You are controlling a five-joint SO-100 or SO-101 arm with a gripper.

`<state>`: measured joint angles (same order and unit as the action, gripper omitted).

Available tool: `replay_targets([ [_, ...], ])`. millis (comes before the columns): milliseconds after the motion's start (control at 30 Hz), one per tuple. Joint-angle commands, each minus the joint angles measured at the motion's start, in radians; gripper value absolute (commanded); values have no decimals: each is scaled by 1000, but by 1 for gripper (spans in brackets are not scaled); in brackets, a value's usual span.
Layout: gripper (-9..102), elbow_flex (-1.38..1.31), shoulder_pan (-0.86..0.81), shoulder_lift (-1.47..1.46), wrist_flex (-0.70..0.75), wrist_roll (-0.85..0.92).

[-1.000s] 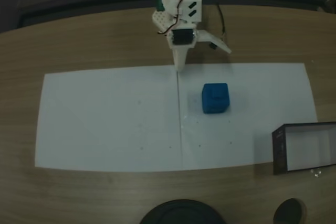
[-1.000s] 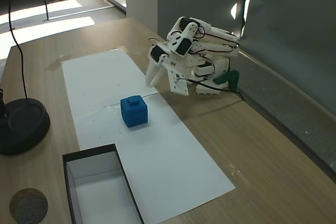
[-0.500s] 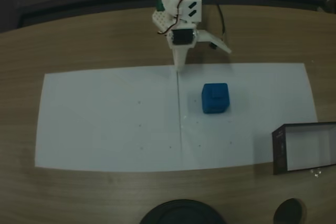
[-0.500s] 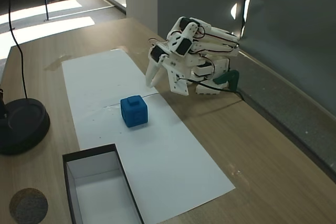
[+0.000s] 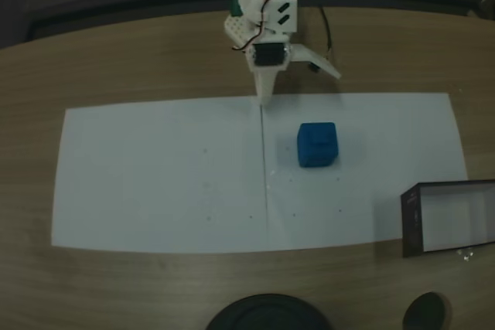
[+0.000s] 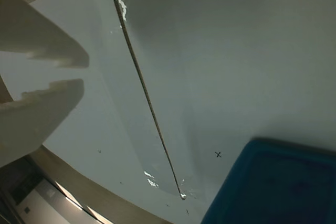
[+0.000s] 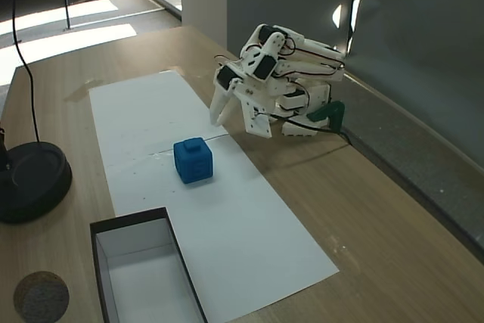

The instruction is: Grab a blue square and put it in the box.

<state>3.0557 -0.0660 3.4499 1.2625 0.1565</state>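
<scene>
No visible change vs earlier pics: gripper [image 5: 264, 100] holds same spot behind blue square [image 5: 317, 144].

One fixed view looking straight down on the bench [image 5: 155, 59], another angled from beside the box [image 7: 144, 277], wrist view close above the paper [image 6: 220, 51], all sharing the blue square [image 5: 317, 144].

Cube [image 5: 317, 144] sits mid-sheet on paper [image 5: 155, 183]; box [image 5: 448, 218] overlaps the paper's right near corner, overhead fixed view.
</scene>
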Motion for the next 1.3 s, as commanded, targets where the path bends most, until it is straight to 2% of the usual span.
replay_targets([
  [0, 0, -48, -2, 28, -94, -5],
  [67, 1, -60, -11, 28, -187, 3],
  [100, 8, -124, -2, 28, -245, 49],
  [200, 21, -199, 43, 25, -230, 91],
  [300, 25, -264, 98, -32, -213, 51],
  [533, 34, -583, 115, -482, -124, 2],
  [733, 34, -982, 133, -996, 61, -37],
  [1000, 34, -1384, 351, -1494, 347, -149],
  [1133, 34, -1427, 405, -1640, 351, -149],
  [1267, 35, -1428, 400, -1726, 290, -150],
])
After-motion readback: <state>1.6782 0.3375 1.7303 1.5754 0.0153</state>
